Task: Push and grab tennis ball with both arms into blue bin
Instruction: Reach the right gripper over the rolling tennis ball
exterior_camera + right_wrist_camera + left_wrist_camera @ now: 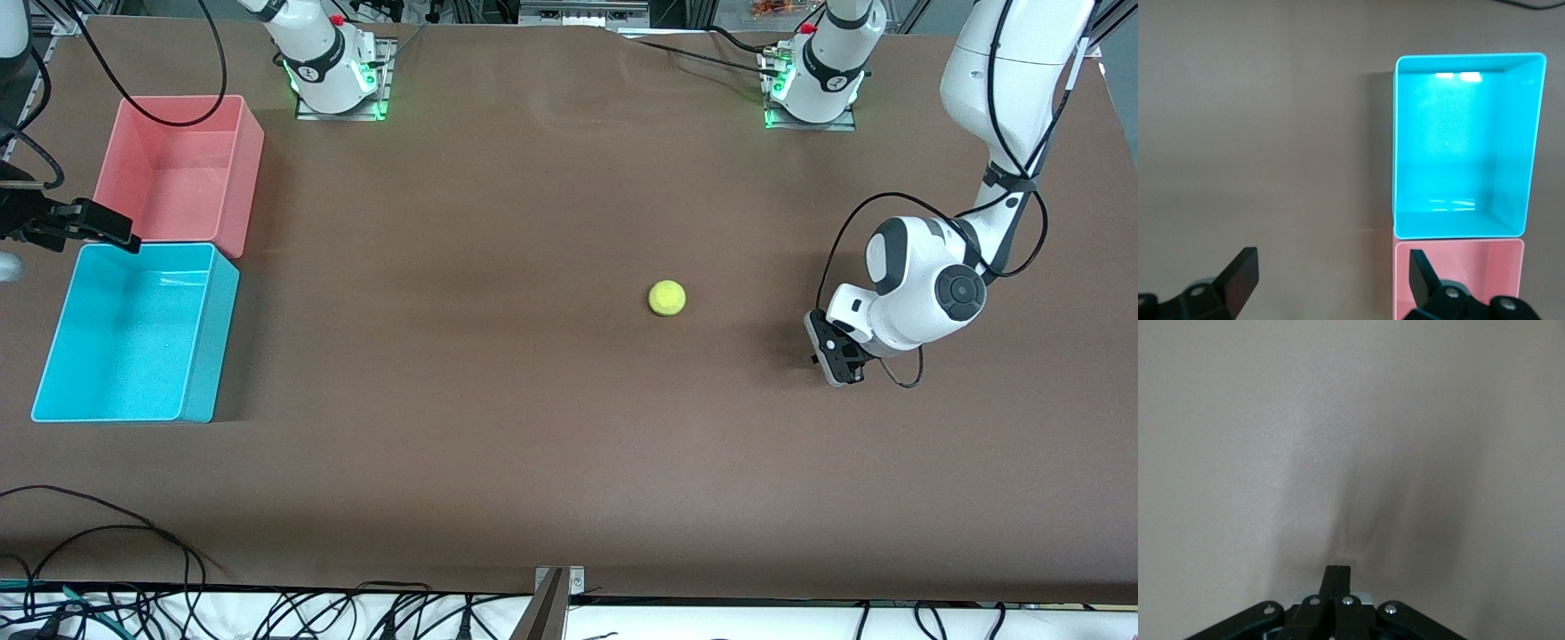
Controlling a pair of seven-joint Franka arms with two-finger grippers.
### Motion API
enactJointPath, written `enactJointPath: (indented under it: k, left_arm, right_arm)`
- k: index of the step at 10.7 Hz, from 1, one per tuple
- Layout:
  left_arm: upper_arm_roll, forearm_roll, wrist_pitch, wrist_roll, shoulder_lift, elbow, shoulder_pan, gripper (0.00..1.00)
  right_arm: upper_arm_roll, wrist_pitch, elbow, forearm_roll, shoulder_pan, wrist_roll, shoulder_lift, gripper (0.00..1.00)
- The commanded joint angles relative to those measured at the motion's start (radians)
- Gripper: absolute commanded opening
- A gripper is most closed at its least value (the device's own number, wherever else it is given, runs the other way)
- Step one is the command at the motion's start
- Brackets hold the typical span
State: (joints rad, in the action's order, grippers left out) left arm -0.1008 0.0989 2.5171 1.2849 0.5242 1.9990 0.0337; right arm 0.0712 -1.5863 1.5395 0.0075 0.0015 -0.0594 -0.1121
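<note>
The ball (667,298) is seen only from the front. The left gripper (1336,577) is pressed together over bare table (533,427); the right gripper (1331,280) is spread above the bins.

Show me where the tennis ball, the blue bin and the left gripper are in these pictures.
tennis ball (667,298), front view, middle of its fuzzy top.
blue bin (1461,150), right wrist view, bare floor inside.
left gripper (1337,575), left wrist view, tips of its shut fingers.

High front overview; wrist views down onto table (533,444).
</note>
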Motion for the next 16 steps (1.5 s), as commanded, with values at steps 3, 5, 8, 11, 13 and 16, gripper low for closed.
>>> enactJointPath:
  k: [3, 5, 8, 11, 13, 16]
  left_arm:
    - [0.012, 0.024, -0.014, 0.033, -0.027, 0.02, 0.003, 0.0]
    - [0.013, 0.024, -0.014, 0.033, -0.027, 0.02, 0.003, 0.0]
    - [0.015, 0.024, -0.014, 0.033, -0.026, 0.02, 0.005, 0.0]
    - [0.021, 0.024, -0.014, 0.033, -0.026, 0.02, 0.005, 0.0]
    - [0.024, 0.024, -0.014, 0.034, -0.024, 0.02, 0.005, 0.0]
    - [0.033, 0.024, -0.014, 0.034, -0.024, 0.02, 0.006, 0.0]
  right_arm:
    - [-0.024, 0.035, 0.002, 0.142, 0.023, 0.009, -0.089, 1.0]
    - [-0.024, 0.019, 0.036, 0.167, 0.105, 0.143, -0.1, 1.0]
    - [-0.024, -0.068, 0.085, 0.169, 0.178, 0.254, -0.112, 1.0]
    - [-0.025, -0.185, 0.166, 0.216, 0.221, 0.279, -0.112, 1.0]
    - [-0.03, -0.24, 0.204, 0.236, 0.273, 0.352, -0.112, 1.0]
    - [-0.043, -0.436, 0.315, 0.236, 0.356, 0.421, -0.101, 1.0]
